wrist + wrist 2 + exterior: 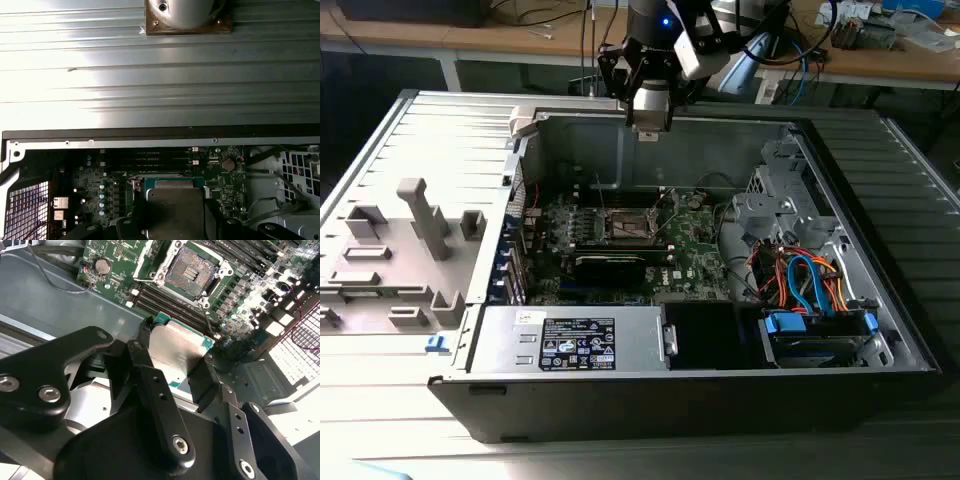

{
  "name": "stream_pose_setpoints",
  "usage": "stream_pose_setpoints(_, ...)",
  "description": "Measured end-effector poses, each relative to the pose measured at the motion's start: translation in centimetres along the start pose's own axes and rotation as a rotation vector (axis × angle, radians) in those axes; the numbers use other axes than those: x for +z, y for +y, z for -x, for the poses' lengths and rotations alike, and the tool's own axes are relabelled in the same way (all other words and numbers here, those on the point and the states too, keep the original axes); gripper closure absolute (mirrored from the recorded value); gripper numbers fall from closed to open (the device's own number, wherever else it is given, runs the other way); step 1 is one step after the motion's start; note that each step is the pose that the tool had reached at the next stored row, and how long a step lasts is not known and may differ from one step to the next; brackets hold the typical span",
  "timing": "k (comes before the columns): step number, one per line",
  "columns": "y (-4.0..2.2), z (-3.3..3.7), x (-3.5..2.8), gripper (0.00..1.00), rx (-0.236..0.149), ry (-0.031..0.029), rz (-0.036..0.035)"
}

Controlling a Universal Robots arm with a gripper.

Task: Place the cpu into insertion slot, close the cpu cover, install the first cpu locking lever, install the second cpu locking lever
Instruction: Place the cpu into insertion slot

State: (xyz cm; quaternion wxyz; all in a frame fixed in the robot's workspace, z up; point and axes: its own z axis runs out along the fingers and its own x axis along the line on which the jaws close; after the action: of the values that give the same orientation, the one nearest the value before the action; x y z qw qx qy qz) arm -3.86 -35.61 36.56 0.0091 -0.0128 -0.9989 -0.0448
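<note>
Grips the cpu (177,352) flat in the end effector (175,362) (silvery face showing, second wrist view), short of the uncovered insertion slot (192,272); hovers upper centre over the case (700,405) in the exterior view.

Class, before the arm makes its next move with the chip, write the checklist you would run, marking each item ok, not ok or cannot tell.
1. Small flat silvery-grey square chip clamped in the black tool: ok.
2. Square silver-rimmed socket on the green circuit board uncovered, dark centre bare: ok.
3. Chip lined up over socket: not ok, they sit apart.
4. Chip's corners matched to socket: cannot tell.
</note>
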Motion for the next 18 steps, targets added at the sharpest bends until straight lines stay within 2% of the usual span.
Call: stream_pose_setpoints(18, -0.21, -0.07, 0.29, 0.45, 0.0, 0.0001, 0.0)
